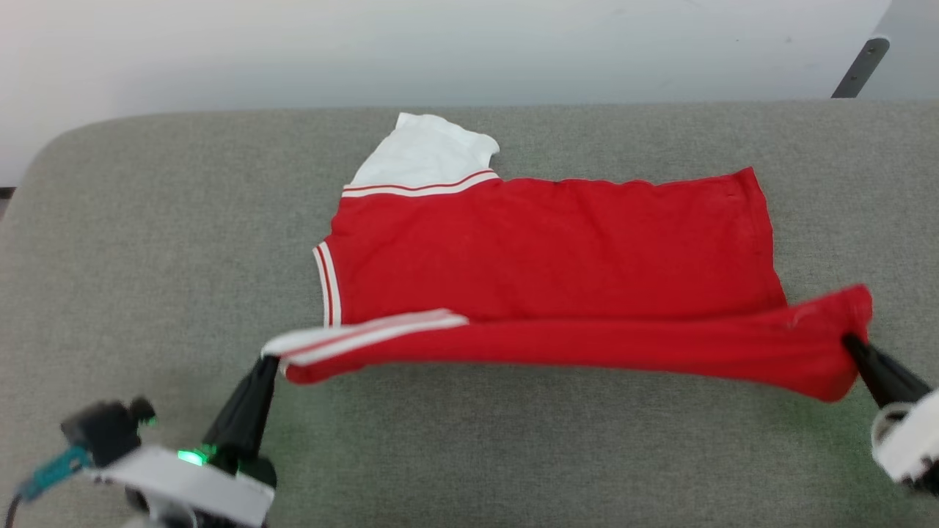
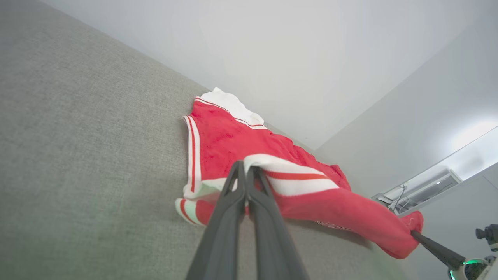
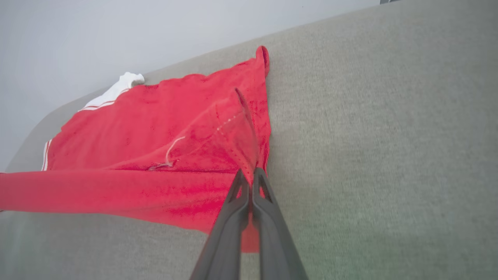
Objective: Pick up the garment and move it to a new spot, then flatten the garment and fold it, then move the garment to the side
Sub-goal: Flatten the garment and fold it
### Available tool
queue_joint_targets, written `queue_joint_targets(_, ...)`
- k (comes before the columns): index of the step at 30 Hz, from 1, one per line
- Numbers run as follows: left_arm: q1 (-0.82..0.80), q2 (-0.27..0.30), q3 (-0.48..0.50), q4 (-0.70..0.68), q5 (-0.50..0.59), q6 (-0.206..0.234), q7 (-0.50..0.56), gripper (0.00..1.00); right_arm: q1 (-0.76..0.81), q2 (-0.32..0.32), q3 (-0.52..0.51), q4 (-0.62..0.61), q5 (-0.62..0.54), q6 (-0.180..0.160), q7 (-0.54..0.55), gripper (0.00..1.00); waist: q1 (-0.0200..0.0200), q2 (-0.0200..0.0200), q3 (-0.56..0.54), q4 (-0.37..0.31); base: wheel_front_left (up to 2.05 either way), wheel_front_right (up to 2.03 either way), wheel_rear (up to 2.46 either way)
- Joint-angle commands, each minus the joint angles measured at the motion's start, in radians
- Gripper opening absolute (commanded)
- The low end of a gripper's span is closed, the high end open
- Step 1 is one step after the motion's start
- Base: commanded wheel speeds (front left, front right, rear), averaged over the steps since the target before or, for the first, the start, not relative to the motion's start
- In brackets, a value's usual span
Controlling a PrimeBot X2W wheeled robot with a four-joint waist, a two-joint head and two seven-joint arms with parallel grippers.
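The left gripper (image 1: pixel 268 358) has its two dark fingers pressed together on the striped white-and-red armhole trim at the near left corner of the garment (image 1: pixel 550 249). The right gripper (image 1: pixel 848 339) is likewise closed, pinching the red hem corner at the near right. In the left wrist view the cloth bunches between the fingertips; in the right wrist view a fold of hem rises just beyond the clamped tips.

The garment is a red jersey shirt. Its long axis runs side to side in the head view, with the neck and sleeve end toward the robot's left and the hem toward its right. Most of the body lies flat on the grey upholstered surface (image 1: pixel 147 257). The near edge is lifted and drawn into a taut red band between the two grippers, sagging slightly in the middle and casting a shadow on the fabric below. The far white sleeve (image 1: pixel 425 150) points away from the robot, toward the back edge of the surface. A striped neck trim runs along the left end.

The shirt sits a little right of centre on the surface, nearer its back edge. Beyond that edge stands a pale wall (image 1: pixel 293 44).
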Motion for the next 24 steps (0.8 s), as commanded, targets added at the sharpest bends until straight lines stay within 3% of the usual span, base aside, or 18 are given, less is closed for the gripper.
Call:
queue_joint_targets(1,-0.020,0.002,0.000,0.006,-0.006,0.003,0.001,0.00,-0.022,0.007,-0.005,0.016,-0.004,-0.002,0.000,0.00,-0.0001,0.0000,0.002,-0.003,0.00,0.00,0.00)
queue_joint_targets(9,-0.221,-0.020,-0.045,0.175,-0.063,0.003,0.011,0.00,-0.211,0.049,0.030,0.212,-0.041,-0.002,-0.013,0.00,-0.0001,0.0000,0.043,0.001,0.00,0.00,0.00)
queue_joint_targets(23,-0.411,-0.060,-0.217,0.498,-0.007,0.003,-0.012,0.00,-0.349,0.059,0.145,0.447,-0.072,-0.002,-0.128,0.00,-0.0001,0.0000,0.125,-0.007,0.00,0.00,0.00)
queue_joint_targets(24,-0.414,-0.059,-0.229,0.510,-0.001,0.003,-0.013,0.09,-0.353,0.056,0.158,0.453,-0.072,-0.002,-0.140,0.00,-0.0001,0.0000,0.125,-0.008,0.00,0.00,0.00)
